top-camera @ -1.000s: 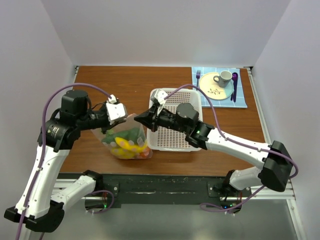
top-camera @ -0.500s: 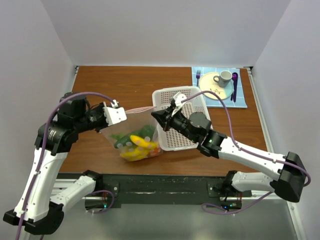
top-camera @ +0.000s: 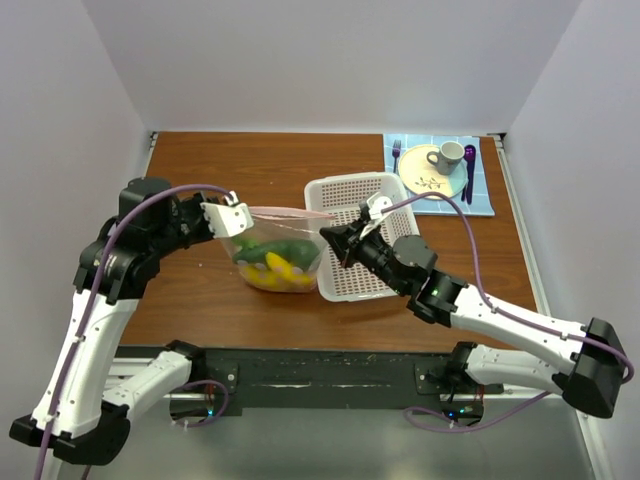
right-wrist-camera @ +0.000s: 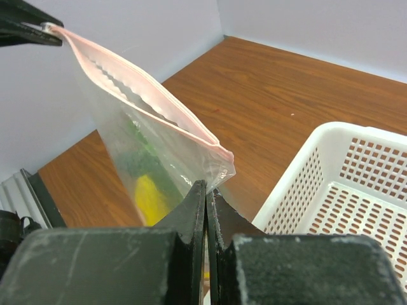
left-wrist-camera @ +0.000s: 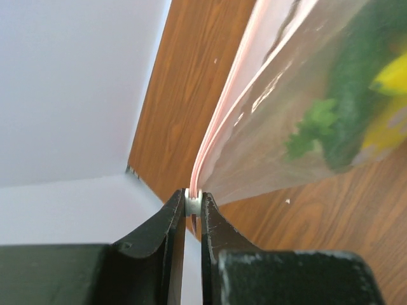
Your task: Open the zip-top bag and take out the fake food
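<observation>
zip-top bag [top-camera: 285, 232]: likely limp, slippery, light | hold: mouth corners | left claw [left-wrist-camera: 194, 198], right claw [right-wrist-camera: 206, 188]: each clenched on one corner

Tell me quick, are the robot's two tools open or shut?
Left tool: shut on one end of the zip-top bag, at its pink strip.
Right tool: shut on the bag's other end.

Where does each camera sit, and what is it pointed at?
Top external: above and behind the arms, looking down on the table; both arms show, holding the zip-top bag between them.
Left wrist: on the left arm, looking along the left gripper pinching the bag's corner.
Right wrist: on the right arm, looking past the right gripper at the bag's other end and the basket.
Shared: the bag, in all three.
</observation>
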Robot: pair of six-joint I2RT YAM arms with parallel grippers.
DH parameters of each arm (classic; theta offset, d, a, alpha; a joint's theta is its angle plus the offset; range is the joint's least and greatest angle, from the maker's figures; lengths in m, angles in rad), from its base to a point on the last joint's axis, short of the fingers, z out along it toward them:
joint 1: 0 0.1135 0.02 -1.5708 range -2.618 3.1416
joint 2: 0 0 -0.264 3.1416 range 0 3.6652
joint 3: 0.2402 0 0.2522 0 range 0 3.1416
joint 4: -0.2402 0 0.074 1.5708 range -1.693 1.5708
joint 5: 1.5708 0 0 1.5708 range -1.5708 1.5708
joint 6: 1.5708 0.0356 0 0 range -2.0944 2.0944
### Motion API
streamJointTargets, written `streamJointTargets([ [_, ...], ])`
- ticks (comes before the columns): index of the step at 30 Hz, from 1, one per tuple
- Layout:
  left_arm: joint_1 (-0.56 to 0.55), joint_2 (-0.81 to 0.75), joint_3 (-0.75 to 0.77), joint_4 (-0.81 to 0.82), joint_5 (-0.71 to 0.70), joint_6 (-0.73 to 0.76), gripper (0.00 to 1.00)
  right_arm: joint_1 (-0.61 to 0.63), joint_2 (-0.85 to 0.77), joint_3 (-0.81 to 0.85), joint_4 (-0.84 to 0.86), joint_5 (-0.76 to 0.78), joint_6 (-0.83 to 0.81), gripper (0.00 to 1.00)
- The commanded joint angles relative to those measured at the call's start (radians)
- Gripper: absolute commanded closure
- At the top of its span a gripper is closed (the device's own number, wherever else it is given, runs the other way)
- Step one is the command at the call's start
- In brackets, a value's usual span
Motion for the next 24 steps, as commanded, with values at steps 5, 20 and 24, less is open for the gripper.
streamJointTargets([
  [5, 0.252, 0.014, 0.008, 0.083, 0.002, 0.075, 1.0, -0.017, -0.014, 0.004, -0.094, 0.066, 0.0, 1.0],
  [20, 0.297, 0.03, 0.126, -0.164, 0.479, -0.132, 1.0, 0.091, 0.11, 0.438, -0.503, -0.152, 0.05, 0.56],
  [24, 0.297, 0.005, 0.126, -0.184, 0.529, -0.149, 1.0, 0.161, 0.152, 0.545, -0.514, -0.117, 0.046, 0.56],
])
